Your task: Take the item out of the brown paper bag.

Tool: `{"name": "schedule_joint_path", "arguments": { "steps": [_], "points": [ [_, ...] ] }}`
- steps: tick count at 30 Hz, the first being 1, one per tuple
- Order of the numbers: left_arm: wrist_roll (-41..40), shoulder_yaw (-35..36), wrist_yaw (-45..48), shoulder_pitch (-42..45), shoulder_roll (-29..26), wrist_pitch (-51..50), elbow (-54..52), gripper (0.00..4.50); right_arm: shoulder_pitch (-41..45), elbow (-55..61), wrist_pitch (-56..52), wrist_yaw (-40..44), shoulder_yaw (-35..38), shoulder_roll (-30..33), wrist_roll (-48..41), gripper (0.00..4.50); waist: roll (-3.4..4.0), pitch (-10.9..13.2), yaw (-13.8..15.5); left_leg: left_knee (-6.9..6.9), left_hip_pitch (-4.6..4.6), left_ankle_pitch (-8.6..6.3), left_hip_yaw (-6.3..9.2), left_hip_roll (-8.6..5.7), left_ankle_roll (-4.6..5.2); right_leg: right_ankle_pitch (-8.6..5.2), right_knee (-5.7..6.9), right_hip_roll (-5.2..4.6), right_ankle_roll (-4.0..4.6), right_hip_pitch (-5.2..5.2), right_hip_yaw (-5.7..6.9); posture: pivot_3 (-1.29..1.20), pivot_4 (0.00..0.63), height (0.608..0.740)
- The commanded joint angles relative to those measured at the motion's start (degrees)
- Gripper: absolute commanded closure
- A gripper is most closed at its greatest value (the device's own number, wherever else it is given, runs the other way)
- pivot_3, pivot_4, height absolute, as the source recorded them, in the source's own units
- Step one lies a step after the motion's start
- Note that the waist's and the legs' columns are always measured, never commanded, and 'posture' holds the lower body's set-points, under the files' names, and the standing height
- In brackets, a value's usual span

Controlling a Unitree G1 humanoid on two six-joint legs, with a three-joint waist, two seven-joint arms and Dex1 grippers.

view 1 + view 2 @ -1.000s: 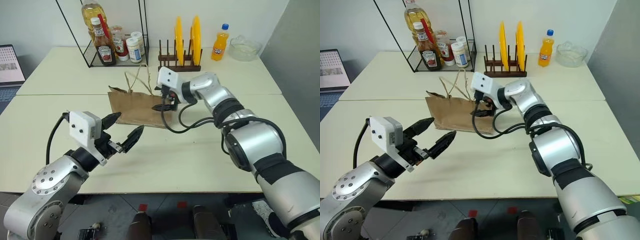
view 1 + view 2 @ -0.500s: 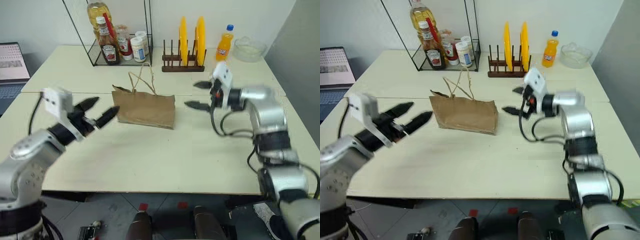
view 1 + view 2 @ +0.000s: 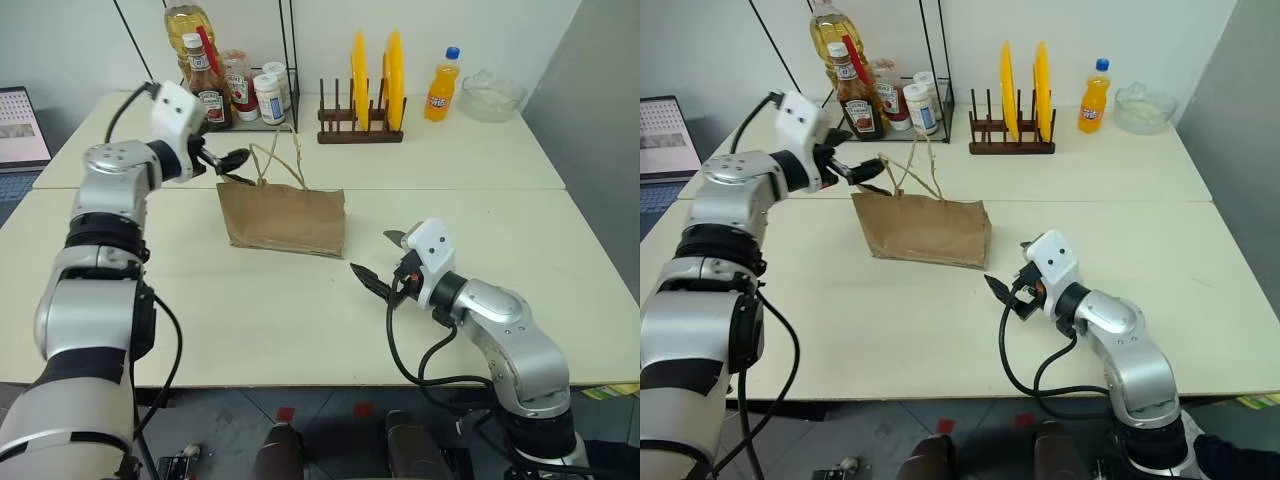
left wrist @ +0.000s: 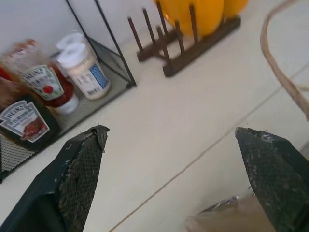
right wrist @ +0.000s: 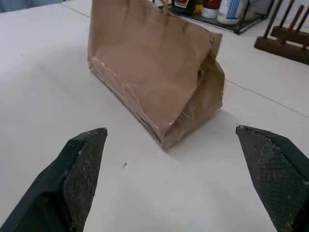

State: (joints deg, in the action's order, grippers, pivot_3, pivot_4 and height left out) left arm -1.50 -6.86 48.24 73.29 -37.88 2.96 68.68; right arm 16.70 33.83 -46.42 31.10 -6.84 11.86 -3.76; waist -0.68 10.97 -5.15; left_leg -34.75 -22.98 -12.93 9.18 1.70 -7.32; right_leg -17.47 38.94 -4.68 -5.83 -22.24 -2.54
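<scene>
Left gripper point(image 3: 232, 163), fingers spread, empty, upper left of the head view, at the upper left corner of the brown paper bag point(image 3: 284, 218) beside its cord handles point(image 3: 272, 160). Right gripper point(image 3: 383, 260), fingers spread, empty, lower right of centre, near the bag's right end, apart from it. Bag upright at frame centre; the item inside cannot be seen. Behind: wire rack point(image 3: 240, 90) with sauce bottles, plate rack point(image 3: 360, 122), orange bottle point(image 3: 439, 86), glass bowl point(image 3: 491, 96). Since a second ago: right gripper withdrawn from the bag, left gripper moved across to it.
</scene>
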Motion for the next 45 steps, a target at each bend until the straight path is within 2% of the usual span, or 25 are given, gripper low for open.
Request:
{"name": "schedule_joint_path", "arguments": {
  "steps": [1, 10, 12, 15, 18, 21, 28, 31, 34, 37, 40, 45],
  "points": [
    [5.4, -2.3, 4.2, 3.2, -1.2, 3.7, 3.2, 0.00, 0.2, 3.0, 0.0, -2.8, 1.4, -0.6, -1.7, 0.02, 0.00, 0.0, 0.0, 0.00, 0.01, 0.00, 0.00, 0.00, 0.00, 0.00, 0.02, 0.00, 0.00, 0.00, -0.01, 0.00, 0.150, 0.740],
    [7.8, -3.6, 29.9, 1.4, -5.5, 2.0, -0.7, 0.00, -0.3, 0.9, 2.1, -3.7, 2.3, 2.1, -4.2, 0.02, 0.00, 0.0, 0.0, 0.00, 0.01, -0.08, 0.01, 0.00, 0.16, -0.01, 0.05, 0.00, -0.01, 0.01, 0.00, 0.00, 0.150, 0.740],
    [6.6, -3.5, 35.6, -1.5, -7.3, 0.3, -6.3, 0.00, 0.6, -1.4, 3.4, -3.2, 3.4, 3.1, -4.9, 0.02, 0.00, 0.0, 0.0, 0.00, 0.02, -0.09, 0.00, 0.01, 0.17, -0.01, 0.05, 0.00, -0.01, 0.02, -0.01, 0.00, 0.150, 0.740],
    [3.3, -2.8, 42.9, -8.8, -11.0, -5.8, -20.6, 0.00, 2.2, -5.4, 5.9, -2.2, 4.7, 5.1, -5.7, 0.02, 0.03, 0.0, -0.2, 0.01, 0.05, -0.09, -0.03, 0.03, 0.17, -0.01, 0.05, 0.00, -0.01, 0.04, -0.06, 0.00, 0.150, 0.740],
    [-1.6, -2.5, 44.3, -18.3, -16.1, -14.2, -37.9, 0.00, 4.3, -9.4, 8.2, -1.1, 5.5, 6.6, -6.4, 0.02, 0.03, 0.0, -0.5, 0.04, 0.04, -0.08, 0.00, 0.04, 0.17, -0.01, 0.08, 0.00, 0.00, 0.03, -0.03, 0.00, 0.150, 0.740],
    [-4.7, 0.0, 44.1, -26.4, -19.9, -19.4, -50.6, 0.00, 6.3, -12.4, 10.1, -0.5, 5.3, 7.2, -6.6, 0.02, 0.03, 0.0, -0.4, 0.03, 0.06, -0.08, 0.00, 0.07, 0.18, 0.00, 0.08, 0.01, 0.00, 0.05, -0.04, 0.00, 0.150, 0.740],
    [-9.5, 5.5, 41.6, -33.3, -24.0, -23.3, -64.8, 0.00, 8.2, -15.9, 12.8, 2.6, 3.7, 9.0, -7.7, 0.02, 0.02, 0.0, 0.3, -0.01, 0.04, -0.07, 0.01, 0.06, 0.21, -0.01, 0.07, 0.01, 0.00, 0.10, 0.00, 0.00, 0.150, 0.740],
    [-10.1, 6.6, 41.0, -38.3, -25.4, -20.7, -69.5, 0.00, 8.1, -16.4, 13.4, 3.9, 3.1, 9.6, -8.1, 0.02, 0.05, 0.0, 0.3, 0.01, 0.05, -0.07, -0.01, 0.06, 0.21, -0.01, 0.06, 0.01, 0.00, 0.09, -0.01, 0.00, 0.150, 0.740],
    [-10.7, 9.5, 41.3, -48.5, -26.6, -13.4, -74.2, 0.00, 7.3, -15.9, 13.7, 5.4, 2.4, 10.6, -8.2, 0.02, 0.08, 0.1, -0.1, 0.03, 0.10, -0.07, -0.05, 0.07, 0.22, -0.01, 0.07, 0.01, 0.00, 0.08, -0.07, 0.00, 0.150, 0.740],
    [-12.8, 12.6, 42.1, -55.3, -26.6, -7.6, -75.4, 0.00, 5.2, -13.6, 14.0, 6.9, 0.8, 12.2, -8.2, 0.02, 0.08, 0.1, 0.2, 0.05, 0.08, -0.07, -0.04, 0.12, 0.22, -0.01, 0.09, 0.05, 0.03, 0.05, -0.05, 0.00, 0.150, 0.740],
    [-14.6, 13.3, 44.1, -58.2, -27.2, -0.6, -73.2, 0.00, 3.7, -11.2, 13.8, 8.9, -0.2, 13.7, -8.9, 0.02, 0.07, 0.1, 0.5, 0.03, 0.05, -0.07, -0.03, 0.12, 0.22, -0.02, 0.06, 0.05, 0.03, 0.06, -0.04, 0.00, 0.150, 0.740],
    [-18.8, 10.4, 44.3, -58.9, -28.1, 7.2, -67.3, 0.00, -0.9, -5.3, 16.6, 18.6, -1.6, 21.1, -12.7, 0.02, 0.07, 0.1, 0.9, 0.02, 0.06, -0.08, -0.03, 0.12, 0.23, -0.02, 0.02, 0.05, 0.03, 0.12, -0.03, 0.00, 0.150, 0.740]
  ]
}}
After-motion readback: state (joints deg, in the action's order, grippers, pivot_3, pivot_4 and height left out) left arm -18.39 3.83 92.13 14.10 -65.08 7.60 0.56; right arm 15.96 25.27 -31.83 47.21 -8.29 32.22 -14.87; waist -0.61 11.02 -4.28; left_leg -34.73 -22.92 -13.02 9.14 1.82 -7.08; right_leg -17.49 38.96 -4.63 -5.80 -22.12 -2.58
